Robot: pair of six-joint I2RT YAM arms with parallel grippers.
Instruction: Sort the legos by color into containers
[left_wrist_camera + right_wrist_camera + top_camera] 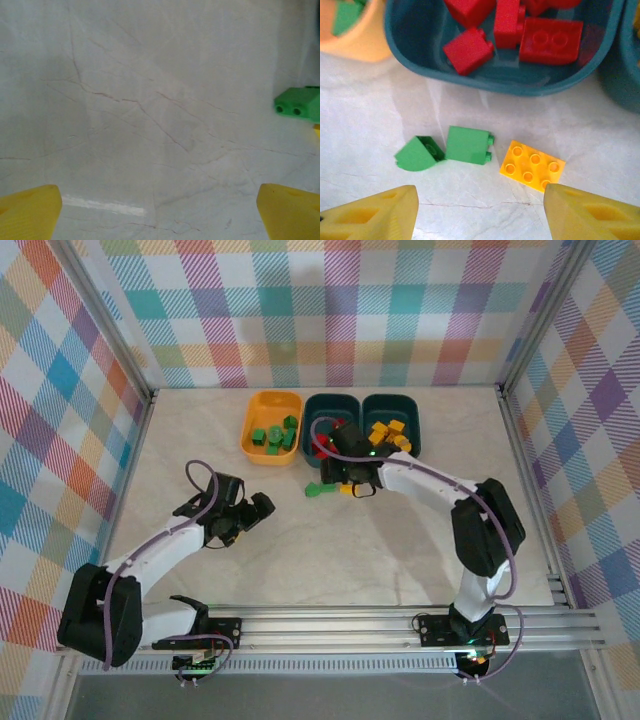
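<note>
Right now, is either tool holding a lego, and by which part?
Nothing is held. The left tool and right tool are both open and empty.

Glossy plastic legos [533, 165], smooth marbled table [150, 100]

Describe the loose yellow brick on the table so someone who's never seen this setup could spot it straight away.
Start at the dark teal tub holding the red bricks, the middle of three. On the table just in front of it lie three loose bricks; it is the only yellow brick, studs up, beside two green bricks.
</note>
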